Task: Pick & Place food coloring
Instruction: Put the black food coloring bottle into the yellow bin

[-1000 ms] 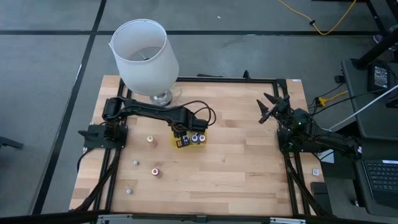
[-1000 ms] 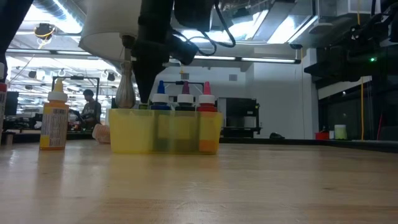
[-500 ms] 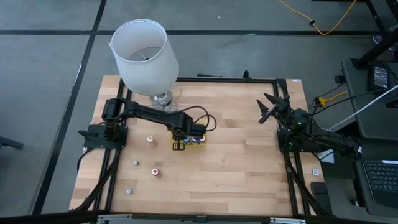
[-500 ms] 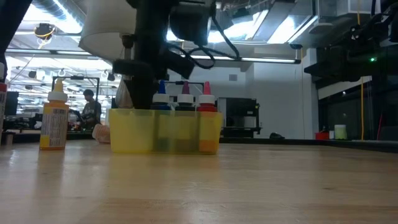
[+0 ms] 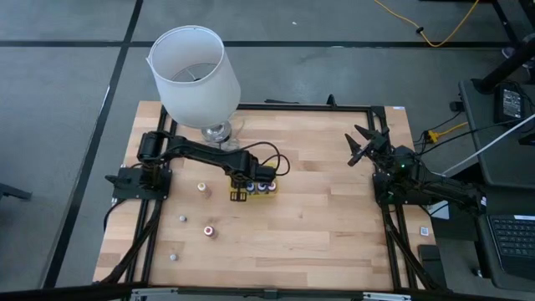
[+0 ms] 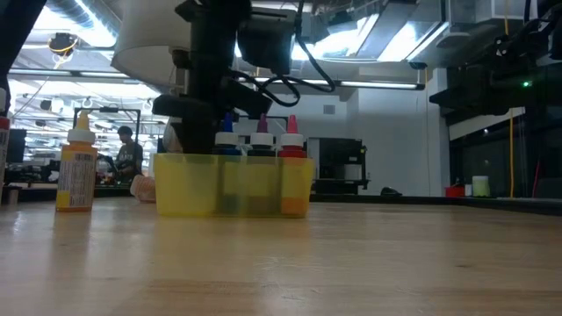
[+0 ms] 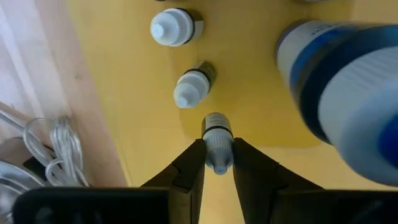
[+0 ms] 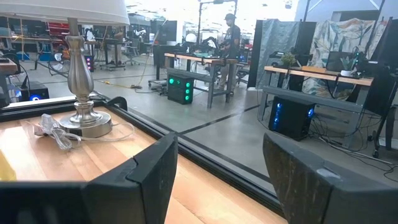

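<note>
Left hand (image 7: 218,163): being positioned over the yellow tray (image 5: 238,194) at mid-counter (image 5: 318,217), fingers (image 7: 186,171) closed against a white-capped food coloring bottle (image 7: 217,140) standing in the tray. Loose bottles (image 5: 201,188) are being left on the counter nearby. Right hand (image 5: 366,142): being held spread open, empty, at the counter's right edge.

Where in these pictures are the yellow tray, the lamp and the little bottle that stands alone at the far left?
yellow tray (image 6: 189,186): low view, its bare front wall.
lamp (image 5: 191,68): high view, the white shade's side.
lone bottle (image 6: 76,176): low view, the middle of its labelled body.
</note>
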You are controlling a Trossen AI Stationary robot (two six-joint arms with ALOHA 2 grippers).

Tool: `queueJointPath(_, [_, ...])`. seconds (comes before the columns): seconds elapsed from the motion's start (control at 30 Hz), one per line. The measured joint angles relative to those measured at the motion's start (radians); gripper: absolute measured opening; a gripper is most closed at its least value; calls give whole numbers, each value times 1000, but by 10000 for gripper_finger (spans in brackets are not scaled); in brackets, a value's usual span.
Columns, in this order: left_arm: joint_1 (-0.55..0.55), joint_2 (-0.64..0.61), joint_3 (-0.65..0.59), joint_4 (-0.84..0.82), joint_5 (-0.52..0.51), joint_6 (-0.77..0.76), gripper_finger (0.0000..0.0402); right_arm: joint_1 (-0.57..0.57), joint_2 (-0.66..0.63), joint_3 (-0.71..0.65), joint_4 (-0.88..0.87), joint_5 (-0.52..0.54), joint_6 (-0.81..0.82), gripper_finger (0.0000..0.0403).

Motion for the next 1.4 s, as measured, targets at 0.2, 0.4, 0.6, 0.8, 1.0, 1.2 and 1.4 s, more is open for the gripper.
queueJointPath(0.2, [0,0,0,0,5,-3,105,0,0,0,0,0,0,236])
queueJointPath(0.4, [0,0,0,-8,-38,-17,137,0,0,0,0,0,0,236])
queueJointPath(0.6, [0,-1,0,-12,-36,-17,164,0,0,0,0,0,0,236])
queueJointPath(0.8, [0,-46,0,-27,3,-65,180,0,0,0,0,0,0,236])
queueJointPath(1.0, [0,-135,0,-72,-6,-211,199,0,0,0,0,0,0,236])
queueJointPath(1.2, [-27,-233,0,-125,10,-439,232,0,0,0,0,0,0,236])
queueJointPath(1.4, [-104,-327,0,-209,79,-669,257,0,0,0,0,0,0,236])
